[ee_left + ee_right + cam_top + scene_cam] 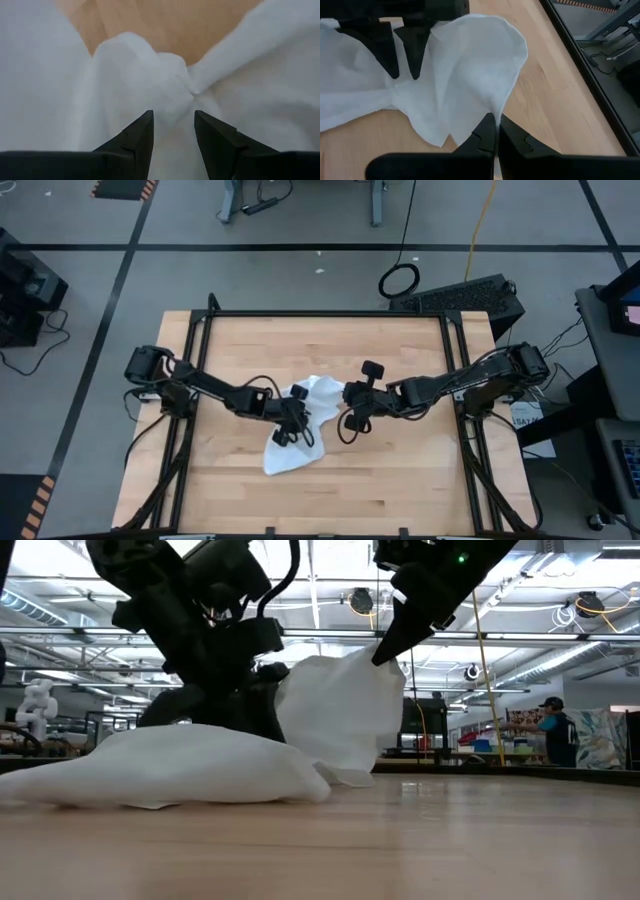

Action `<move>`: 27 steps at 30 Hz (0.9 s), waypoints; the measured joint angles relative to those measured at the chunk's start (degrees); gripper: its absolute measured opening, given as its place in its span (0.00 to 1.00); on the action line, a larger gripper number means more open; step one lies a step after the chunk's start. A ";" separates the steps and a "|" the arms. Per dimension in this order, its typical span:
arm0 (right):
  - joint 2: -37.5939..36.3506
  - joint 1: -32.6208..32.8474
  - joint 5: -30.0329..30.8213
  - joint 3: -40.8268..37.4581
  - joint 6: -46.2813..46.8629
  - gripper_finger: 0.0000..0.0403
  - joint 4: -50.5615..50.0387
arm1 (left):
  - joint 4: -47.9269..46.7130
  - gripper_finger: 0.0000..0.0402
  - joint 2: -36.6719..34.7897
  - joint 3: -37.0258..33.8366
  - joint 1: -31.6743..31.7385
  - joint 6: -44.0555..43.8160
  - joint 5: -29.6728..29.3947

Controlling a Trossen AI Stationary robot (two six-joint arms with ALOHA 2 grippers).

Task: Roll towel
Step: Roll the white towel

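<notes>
The white towel (300, 442) lies crumpled at the middle of the wooden table, with one part raised. My left gripper (293, 423) points down onto the towel's middle, where a bunch of cloth sits between its fingers (173, 117). It also shows in the right wrist view (404, 75). My right gripper (347, 418) is just to the right of it, shut on a raised flap of the towel (475, 65). In the low view the flap (340, 710) stands up from the low heap (170, 770) that rests on the table. My left gripper has a gathered bunch of the towel's middle (172, 102) between its two fingers, coming from above and pointing down. Creases run in toward the fingers. This part of the towel stays down on the table. One layer or several, I cannot tell. My right gripper pinches the towel's edge (492, 111) between its two shut fingers, at a corner-like point of the flap. The flap is lifted clear of the table and spreads away from the fingers toward the left gripper. Its other end joins the heap on the table.
Bare wood (380, 490) lies on all sides of the towel. Black frame rails (455, 350) run along the table's edges. A person (552, 725) stands far back in the room beyond the table.
</notes>
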 joint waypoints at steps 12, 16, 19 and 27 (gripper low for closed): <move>0.00 -0.04 -2.80 0.00 -0.26 0.00 1.68 | 2.19 0.05 3.98 1.55 2.08 3.61 2.33; 0.00 -0.04 -2.80 0.00 -0.25 0.00 1.06 | 2.15 0.02 1.58 2.15 1.61 2.45 1.70; 0.00 0.00 -3.09 0.00 0.38 0.00 0.71 | 1.66 0.01 -1.67 2.51 0.68 1.87 0.66; 0.00 0.07 -9.21 0.00 3.49 0.00 3.17 | 0.71 0.02 -11.74 2.56 0.20 -4.82 0.61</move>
